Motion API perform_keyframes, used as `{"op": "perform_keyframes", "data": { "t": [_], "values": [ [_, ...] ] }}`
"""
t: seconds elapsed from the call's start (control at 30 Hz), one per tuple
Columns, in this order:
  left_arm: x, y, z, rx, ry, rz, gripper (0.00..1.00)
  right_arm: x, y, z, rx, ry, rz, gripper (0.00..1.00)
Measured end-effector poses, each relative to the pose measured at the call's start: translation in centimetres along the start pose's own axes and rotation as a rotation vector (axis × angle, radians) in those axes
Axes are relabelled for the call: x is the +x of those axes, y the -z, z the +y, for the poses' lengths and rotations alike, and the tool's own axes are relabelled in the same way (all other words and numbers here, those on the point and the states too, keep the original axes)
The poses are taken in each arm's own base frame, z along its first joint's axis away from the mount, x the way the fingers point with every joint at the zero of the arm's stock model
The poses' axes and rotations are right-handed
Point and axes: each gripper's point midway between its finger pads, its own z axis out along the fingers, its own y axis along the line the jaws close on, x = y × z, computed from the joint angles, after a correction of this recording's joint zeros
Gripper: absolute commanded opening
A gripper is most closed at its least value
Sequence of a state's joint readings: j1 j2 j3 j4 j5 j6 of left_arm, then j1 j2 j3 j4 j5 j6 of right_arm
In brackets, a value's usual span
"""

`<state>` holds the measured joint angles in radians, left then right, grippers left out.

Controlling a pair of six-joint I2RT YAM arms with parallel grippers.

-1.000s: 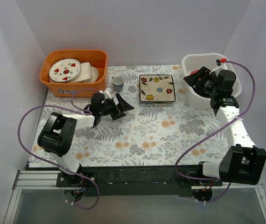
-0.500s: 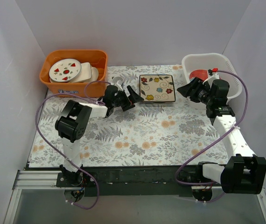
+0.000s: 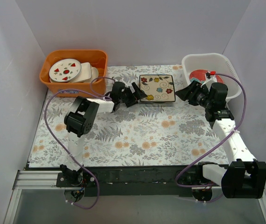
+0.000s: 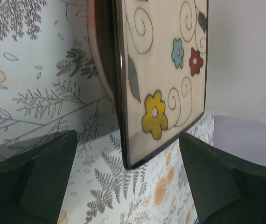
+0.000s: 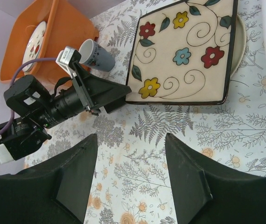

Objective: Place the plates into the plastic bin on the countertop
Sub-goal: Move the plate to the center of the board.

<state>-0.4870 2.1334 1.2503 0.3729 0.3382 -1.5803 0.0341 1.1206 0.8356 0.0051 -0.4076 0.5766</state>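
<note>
Jaws stand apart on both arms. The left gripper (image 3: pixel 137 92) brackets the near-left corner of the cream square floral plate (image 3: pixel 157 87), which lies flat atop other plates at the far middle of the surface (image 3: pixel 137 135). The right gripper (image 3: pixel 185 92) hovers empty beside the white plastic bin (image 3: pixel 189 63).

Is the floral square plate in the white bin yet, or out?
Out. The floral square plate tops a round plate on the countertop, apart from the white bin; the open left gripper flanks its corner.
</note>
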Motion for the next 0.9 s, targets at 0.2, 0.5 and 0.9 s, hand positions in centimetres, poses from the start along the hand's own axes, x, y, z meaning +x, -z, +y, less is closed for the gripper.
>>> {"op": "perform_keyframes", "data": {
  "t": [0.2, 0.5, 0.9],
  "values": [
    [-1.0, -1.4, 0.0, -0.008, 0.021, -0.026, 0.79, 0.1, 0.0, 0.0, 0.001, -0.001, 0.002, 0.66],
    [-0.2, -2.6, 0.5, -0.007, 0.036, -0.013, 0.14, 0.1, 0.0, -0.1, 0.002, 0.002, 0.003, 0.66],
    [0.1, -2.1, 0.5, 0.014, 0.061, -0.027, 0.00, 0.5, 0.0, -0.1, -0.005, 0.000, 0.016, 0.66]
  ]
}}
